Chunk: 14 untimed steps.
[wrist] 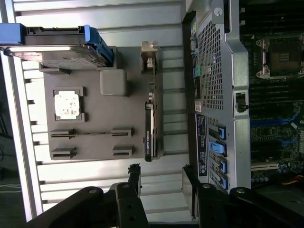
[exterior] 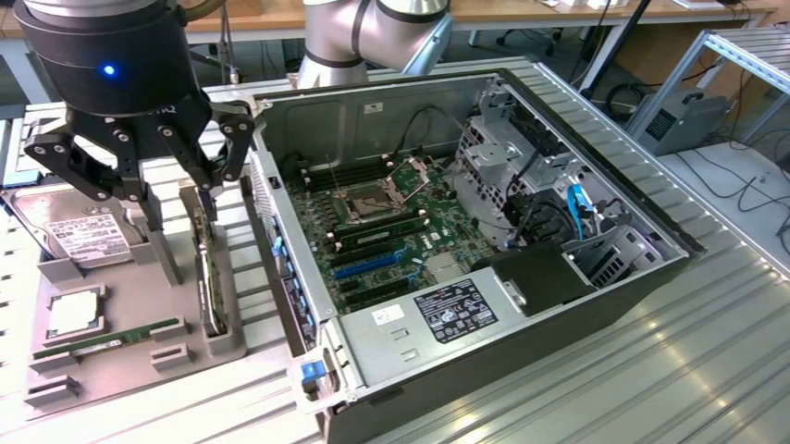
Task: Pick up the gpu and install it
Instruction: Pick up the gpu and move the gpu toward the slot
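The claw [exterior: 185, 236] hangs partly open with nothing in it, just above the gpu [exterior: 210, 277], which stands on its long edge in a slot along the edge of the grey tray [exterior: 117, 370] nearest the open computer case [exterior: 494, 120]. The tray sits on the ribbed tabletop [exterior: 691, 370]. The step looks like lining up for the grasp. To do it well, the thin card should sit centred between the fingers, square to them, with the pinch on bare board rather than components. The hard drive [exterior: 80, 236] label, the power supply [exterior: 457, 310] sticker and the lettering on the claw body are too small to read.
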Each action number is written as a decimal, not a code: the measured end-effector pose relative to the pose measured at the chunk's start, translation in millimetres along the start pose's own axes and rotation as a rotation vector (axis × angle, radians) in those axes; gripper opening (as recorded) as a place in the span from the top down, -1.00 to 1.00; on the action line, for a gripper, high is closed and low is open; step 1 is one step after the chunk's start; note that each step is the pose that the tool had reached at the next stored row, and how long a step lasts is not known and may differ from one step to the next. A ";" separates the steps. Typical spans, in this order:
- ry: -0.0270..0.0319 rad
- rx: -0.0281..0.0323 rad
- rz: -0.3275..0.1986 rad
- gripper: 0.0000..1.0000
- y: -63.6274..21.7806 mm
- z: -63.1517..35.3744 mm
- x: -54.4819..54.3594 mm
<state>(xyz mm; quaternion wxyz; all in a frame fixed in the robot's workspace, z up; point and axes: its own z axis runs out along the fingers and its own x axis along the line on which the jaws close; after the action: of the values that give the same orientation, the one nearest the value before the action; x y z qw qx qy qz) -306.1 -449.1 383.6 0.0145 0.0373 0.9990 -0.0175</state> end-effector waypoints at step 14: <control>0.0000 0.0000 0.000 0.04 0.4 11.6 0.3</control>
<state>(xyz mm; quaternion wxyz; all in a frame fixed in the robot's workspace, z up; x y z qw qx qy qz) -306.1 -449.1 371.9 0.0146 0.0373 0.9990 -0.0175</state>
